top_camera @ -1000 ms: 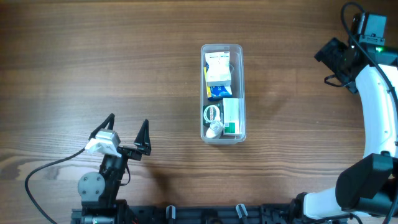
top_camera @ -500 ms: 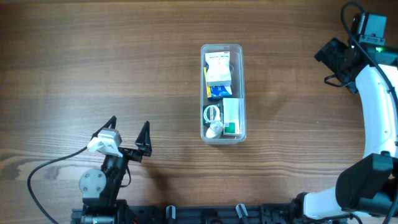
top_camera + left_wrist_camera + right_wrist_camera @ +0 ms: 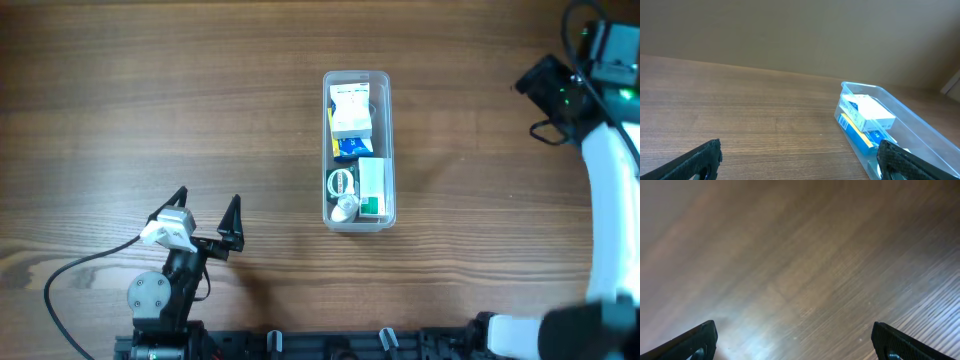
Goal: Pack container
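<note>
The clear plastic container [image 3: 327, 140] stands mid-table, long side running front to back. Inside lie a white box [image 3: 351, 110], a blue and yellow box [image 3: 350, 148], a white and green box [image 3: 374, 186] and a small clear spray bottle [image 3: 342, 192]. My left gripper [image 3: 207, 218] is open and empty at the front left, well clear of the container; the left wrist view shows the container [image 3: 910, 112] to its right. My right gripper [image 3: 545, 85] is at the far right edge, open and empty, with only blurred wood between its fingertips [image 3: 695, 341].
A black cable [image 3: 70, 275] runs from the left arm base along the front left. The right arm's white link [image 3: 608, 190] reaches along the right edge of the table.
The right arm has shifted slightly to the right and its wrist view is motion-blurred. The left arm settled a little lower a second ago and has held still since.
</note>
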Robot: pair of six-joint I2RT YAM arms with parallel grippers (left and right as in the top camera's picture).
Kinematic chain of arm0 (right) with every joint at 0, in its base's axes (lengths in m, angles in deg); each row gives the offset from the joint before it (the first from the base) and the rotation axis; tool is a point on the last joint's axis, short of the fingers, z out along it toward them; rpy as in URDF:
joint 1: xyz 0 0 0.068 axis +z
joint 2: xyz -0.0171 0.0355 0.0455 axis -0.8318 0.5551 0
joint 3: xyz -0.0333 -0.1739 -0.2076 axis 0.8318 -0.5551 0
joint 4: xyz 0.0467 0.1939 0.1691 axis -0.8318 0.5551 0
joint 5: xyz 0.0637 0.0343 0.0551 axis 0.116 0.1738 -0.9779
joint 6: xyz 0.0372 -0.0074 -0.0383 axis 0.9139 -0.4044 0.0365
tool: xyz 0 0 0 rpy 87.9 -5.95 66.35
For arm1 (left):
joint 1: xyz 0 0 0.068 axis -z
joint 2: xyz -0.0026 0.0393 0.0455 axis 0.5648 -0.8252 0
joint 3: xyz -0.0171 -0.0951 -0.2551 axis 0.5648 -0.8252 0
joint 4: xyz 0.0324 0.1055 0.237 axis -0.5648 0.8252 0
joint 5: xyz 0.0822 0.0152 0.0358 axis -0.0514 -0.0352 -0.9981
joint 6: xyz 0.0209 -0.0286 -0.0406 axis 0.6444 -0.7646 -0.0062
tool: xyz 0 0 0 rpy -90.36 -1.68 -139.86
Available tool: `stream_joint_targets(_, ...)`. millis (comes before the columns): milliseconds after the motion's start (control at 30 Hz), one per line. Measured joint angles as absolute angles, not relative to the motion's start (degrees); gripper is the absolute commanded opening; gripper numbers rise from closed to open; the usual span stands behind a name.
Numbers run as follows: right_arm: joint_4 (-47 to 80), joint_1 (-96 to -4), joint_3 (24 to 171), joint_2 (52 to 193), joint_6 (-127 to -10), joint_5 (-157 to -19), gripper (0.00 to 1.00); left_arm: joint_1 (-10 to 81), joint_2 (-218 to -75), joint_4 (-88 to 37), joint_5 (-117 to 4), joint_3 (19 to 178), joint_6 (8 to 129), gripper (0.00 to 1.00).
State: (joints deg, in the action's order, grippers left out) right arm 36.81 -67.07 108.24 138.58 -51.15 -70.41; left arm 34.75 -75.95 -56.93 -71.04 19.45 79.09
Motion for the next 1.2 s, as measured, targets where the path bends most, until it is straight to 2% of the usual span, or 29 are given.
stream_joint_targets(233, 36.83, -63.37, 108.19, 111.48, -51.15, -70.41, 1.00, 34.75, -75.95, -56.95, -71.04, 19.45, 79.11, 1.00)
stream_joint_targets(533, 38.12, -63.37, 106.49, 95.74, -51.15, -70.39, 1.00, 34.75, -75.95, -56.95, -71.04, 19.45, 79.11, 1.00)
stream_joint_targets(667, 28.48, -63.31, 88.59, 86.23, -51.41, -71.53, 1.00, 34.75, -75.95, -56.93, -71.02, 19.45, 79.11, 1.00)
stream_joint_targets(800, 1.64, -63.18, 60.85, 72.81, -52.76, -79.48, 1.00, 34.75, -75.90, -56.86, -71.04, 19.45, 79.11, 1.00)
stream_joint_targets(933, -11.37, -62.67, 43.41, 64.97, -52.68, -83.99, 1.00, 34.75, -75.90, -56.86, -71.04, 19.47, 79.09, 1.00)
stream_joint_targets(1200, -20.83, -60.05, 25.75, 57.34, -52.68, -84.05, 1.00, 34.75, -75.90, -56.86, -71.04, 19.45, 79.11, 1.00)
